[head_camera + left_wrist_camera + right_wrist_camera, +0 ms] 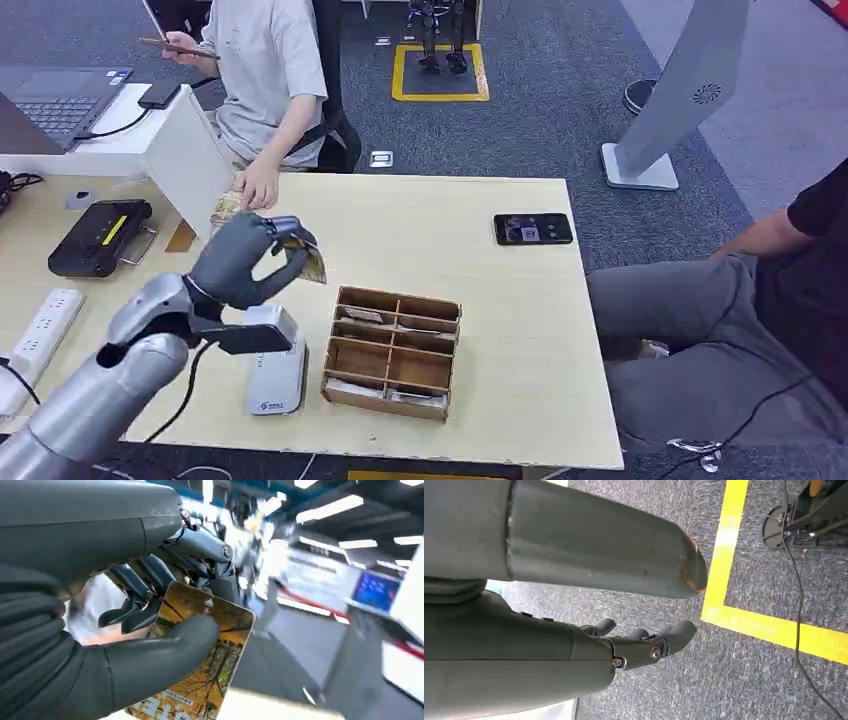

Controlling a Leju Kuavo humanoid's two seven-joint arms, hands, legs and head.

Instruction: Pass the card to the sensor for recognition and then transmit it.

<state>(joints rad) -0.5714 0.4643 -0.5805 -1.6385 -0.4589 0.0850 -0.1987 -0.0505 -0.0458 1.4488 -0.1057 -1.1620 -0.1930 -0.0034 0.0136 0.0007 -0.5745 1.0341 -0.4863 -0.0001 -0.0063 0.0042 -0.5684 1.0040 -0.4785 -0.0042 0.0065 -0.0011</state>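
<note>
My left hand (240, 262) is raised over the table (500, 300), pinching an orange picture card (308, 258) between the thumb and the fingers. The left wrist view shows that card (227, 630) close up, with the thumb of the left hand (100, 645) pressed across its face. A white card sensor (275, 380) lies flat on the table just below and nearer than the hand, partly covered by my wrist. My right hand (639, 645) hangs over the grey carpet, fingers loosely apart and holding nothing.
A wooden compartment box (392, 350) with cards stands right of the sensor. A phone (532, 228) lies far right. A black device (100, 235) and a power strip (40, 325) sit left. One person's hand (258, 185) rests on cards beyond my hand; another person (720, 310) sits right.
</note>
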